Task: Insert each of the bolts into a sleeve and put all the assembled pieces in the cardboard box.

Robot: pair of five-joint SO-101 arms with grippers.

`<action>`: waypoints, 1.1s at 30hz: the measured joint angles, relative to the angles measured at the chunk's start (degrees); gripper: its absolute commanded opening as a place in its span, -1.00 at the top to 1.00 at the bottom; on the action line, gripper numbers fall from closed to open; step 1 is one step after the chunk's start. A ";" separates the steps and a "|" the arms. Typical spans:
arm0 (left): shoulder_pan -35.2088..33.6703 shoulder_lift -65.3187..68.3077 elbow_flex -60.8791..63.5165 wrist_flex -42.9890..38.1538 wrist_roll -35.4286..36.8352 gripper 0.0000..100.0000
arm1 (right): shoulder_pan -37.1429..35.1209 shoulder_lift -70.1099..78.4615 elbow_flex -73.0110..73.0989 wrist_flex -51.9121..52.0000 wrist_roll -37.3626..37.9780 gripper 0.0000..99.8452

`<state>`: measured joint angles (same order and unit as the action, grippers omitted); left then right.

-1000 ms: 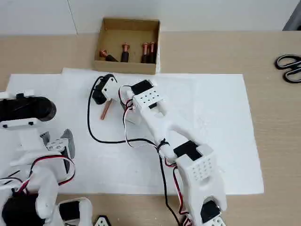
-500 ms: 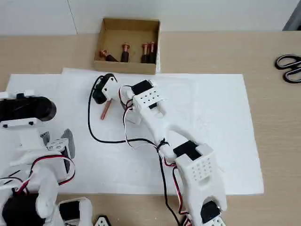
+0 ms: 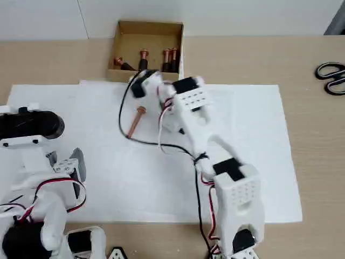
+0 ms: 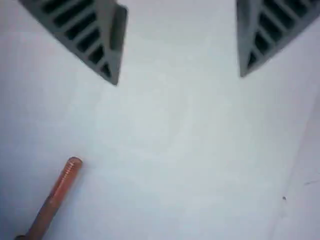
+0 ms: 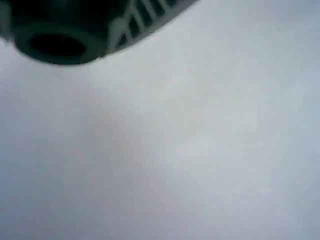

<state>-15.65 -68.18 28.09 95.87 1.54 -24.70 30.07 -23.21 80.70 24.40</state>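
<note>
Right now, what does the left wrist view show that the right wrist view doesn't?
Left wrist only: a copper bolt lying on the paper, and the left gripper, open above it. Right wrist only: a black sleeve, its hole towards the camera, held off the paper. Both: the white paper.

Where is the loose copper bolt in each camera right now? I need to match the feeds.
High view: the loose bolt lies on the white sheet, near the cardboard box.
Left wrist view: the loose bolt lies flat on the sheet, apart from the open left end effector.
Right wrist view: bare sheet under a dark rounded part.
Shared landmark: the white sheet.
</note>
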 measured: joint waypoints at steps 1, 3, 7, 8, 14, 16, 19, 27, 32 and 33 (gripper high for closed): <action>0.00 0.00 0.00 0.00 0.00 0.70 | 0.44 -0.97 0.00 0.70 -1.67 0.99; 0.00 0.00 0.00 0.00 0.00 0.70 | 1.67 -2.37 0.00 1.67 -4.84 0.99; 0.00 0.00 0.00 0.00 0.00 0.70 | 4.66 -3.60 -0.18 4.75 -12.66 0.99; 0.00 0.00 0.00 0.00 0.00 0.70 | 5.36 -3.60 -0.18 5.54 -14.68 0.99; 0.00 0.00 0.00 0.00 0.00 0.70 | 6.95 -2.11 -0.35 7.03 -22.15 0.98; 0.00 0.00 0.00 0.00 0.00 0.70 | 6.95 -0.26 -0.35 7.03 -23.74 0.98; 0.00 0.00 0.00 0.00 0.00 0.70 | 7.30 2.46 -0.35 6.42 -25.14 0.86; 0.00 0.00 0.00 0.00 0.00 0.70 | 6.95 6.07 -0.79 5.98 -25.49 0.80; 0.00 0.00 0.00 0.00 0.00 0.70 | 6.95 6.24 -0.79 5.98 -25.49 0.75; 0.00 0.00 0.00 0.00 0.00 0.70 | 6.95 6.24 -0.79 6.07 -25.49 0.71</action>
<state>-15.65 -68.18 28.09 95.87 1.54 -17.76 36.31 -24.00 86.77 -1.10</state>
